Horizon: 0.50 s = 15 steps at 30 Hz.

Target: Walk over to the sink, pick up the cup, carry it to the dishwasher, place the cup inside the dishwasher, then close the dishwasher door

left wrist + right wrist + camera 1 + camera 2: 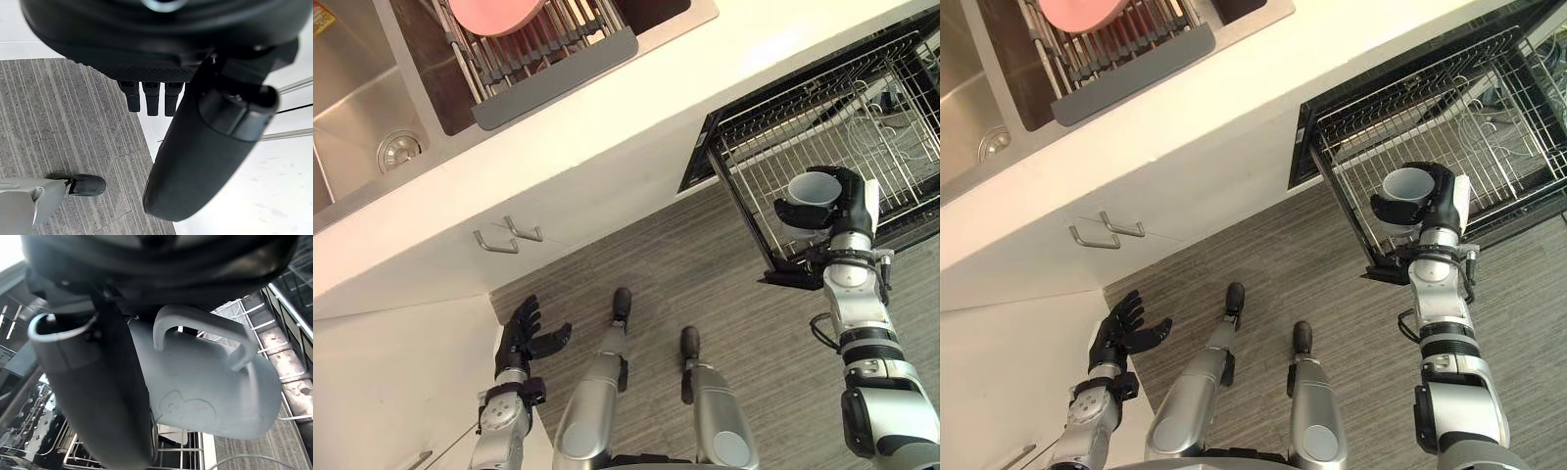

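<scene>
Far left, one steel sink [357, 108] with one drain [399, 149]. Just right of it, one ribbed drying rack [553, 73] across the second basin, with one pink dish [494, 12] on it. Left hand [521, 338] low by the white cabinet, fingers straight and spread, holding nothing and well apart from the cup. Two metal cabinet handles [496, 245] sit side by side under the white counter [636, 127]. Grey striped floor [705, 264] in the middle. On the right, one wire dishwasher rack [773, 117] is pulled out in its black frame. Right hand [847, 211] is at the rack's near left corner, fingers and thumb curled round one pale grey cup [811, 188]. The cup's mouth faces up and left, and its handle [200, 333] shows in the right wrist view beside the thumb [93, 382]. Cannot tell whether the cup touches the rack wires.
</scene>
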### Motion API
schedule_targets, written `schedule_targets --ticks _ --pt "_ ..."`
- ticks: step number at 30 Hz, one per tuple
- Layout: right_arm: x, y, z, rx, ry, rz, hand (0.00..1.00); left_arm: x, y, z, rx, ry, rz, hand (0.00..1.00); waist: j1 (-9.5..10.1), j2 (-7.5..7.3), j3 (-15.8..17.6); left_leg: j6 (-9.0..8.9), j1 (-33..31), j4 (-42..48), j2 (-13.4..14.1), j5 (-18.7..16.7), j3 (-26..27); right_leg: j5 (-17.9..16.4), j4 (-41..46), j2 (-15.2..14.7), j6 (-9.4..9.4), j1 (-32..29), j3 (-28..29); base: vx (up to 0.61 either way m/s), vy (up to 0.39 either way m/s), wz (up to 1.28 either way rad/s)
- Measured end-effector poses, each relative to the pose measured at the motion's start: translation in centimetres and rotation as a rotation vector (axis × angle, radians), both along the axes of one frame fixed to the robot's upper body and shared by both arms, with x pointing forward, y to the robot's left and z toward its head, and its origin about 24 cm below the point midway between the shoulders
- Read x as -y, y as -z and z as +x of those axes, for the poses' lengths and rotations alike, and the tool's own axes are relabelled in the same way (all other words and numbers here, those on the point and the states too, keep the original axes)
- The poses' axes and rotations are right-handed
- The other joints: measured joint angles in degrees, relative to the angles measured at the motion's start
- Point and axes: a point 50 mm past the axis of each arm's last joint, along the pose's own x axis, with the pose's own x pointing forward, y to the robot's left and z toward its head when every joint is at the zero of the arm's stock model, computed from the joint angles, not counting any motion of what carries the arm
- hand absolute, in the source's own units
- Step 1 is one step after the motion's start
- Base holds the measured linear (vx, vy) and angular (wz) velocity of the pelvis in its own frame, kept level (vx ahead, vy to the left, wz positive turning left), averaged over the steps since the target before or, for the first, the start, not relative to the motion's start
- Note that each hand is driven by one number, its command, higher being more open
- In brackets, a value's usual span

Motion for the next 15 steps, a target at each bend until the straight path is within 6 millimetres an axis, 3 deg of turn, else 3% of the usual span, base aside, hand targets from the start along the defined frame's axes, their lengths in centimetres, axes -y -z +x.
schedule_targets --ticks 9,15 --pt "-2.0 0.2 0.1 0.059 -0.023 0.068 0.9 0.6 0.2 0.7 -0.002 -0.002 -0.02 0.9 -0.15 -0.01 0.04 -0.14 1.11 0.0 0.35 -0.12 1.37 0.0 0.3 0.25 -0.01 0.34 1.56 -0.01 -0.047 -0.07" --pt "-3.3 0.3 -1.7 0.141 -0.039 0.099 0.9 0.7 0.3 0.7 -0.007 -0.005 -0.027 0.9 -0.72 -0.13 0.11 -0.67 4.07 -0.01 1.01 -0.82 2.66 0.05 -0.33 0.79 -0.09 2.92 2.5 -0.01 -0.059 -0.11"
